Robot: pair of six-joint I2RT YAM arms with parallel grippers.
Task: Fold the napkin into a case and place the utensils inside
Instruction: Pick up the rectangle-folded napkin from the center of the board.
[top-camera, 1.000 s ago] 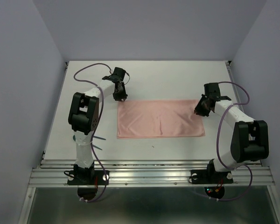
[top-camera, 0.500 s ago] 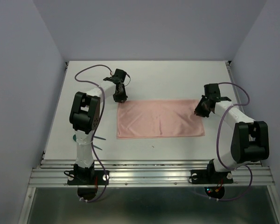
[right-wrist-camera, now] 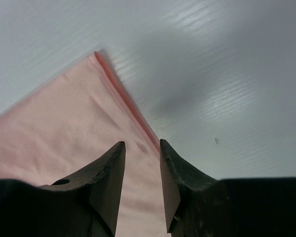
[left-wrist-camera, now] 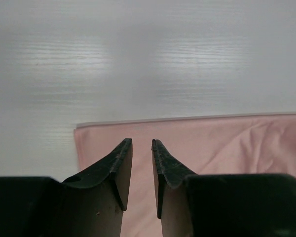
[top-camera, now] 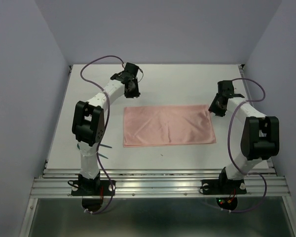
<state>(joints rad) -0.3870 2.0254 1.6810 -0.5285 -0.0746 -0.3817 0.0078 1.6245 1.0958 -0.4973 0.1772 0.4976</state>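
The salmon-pink napkin [top-camera: 169, 125] lies flat on the white table [top-camera: 177, 81] as a wide folded rectangle. My left gripper [top-camera: 132, 92] hovers just beyond its far left corner, and in the left wrist view this gripper [left-wrist-camera: 139, 143] is open a little with nothing between the fingers and the napkin [left-wrist-camera: 222, 143] below. My right gripper [top-camera: 218, 108] hovers by the far right corner; seen from its wrist it [right-wrist-camera: 141, 143] is open and empty over the napkin's [right-wrist-camera: 64, 118] layered right edge. Teal utensils [top-camera: 105, 147] peek out beside the left arm, mostly hidden by it.
Purple cables [top-camera: 101, 61] loop over both arms. A ribbed metal rail [top-camera: 158, 185] runs along the near table edge. Lilac walls close in the table on the left, the right and at the back.
Both grippers have drawn back from the napkin's far corners toward the back of the table. The right jaws have opened wider. The napkin has stayed flat where it was.
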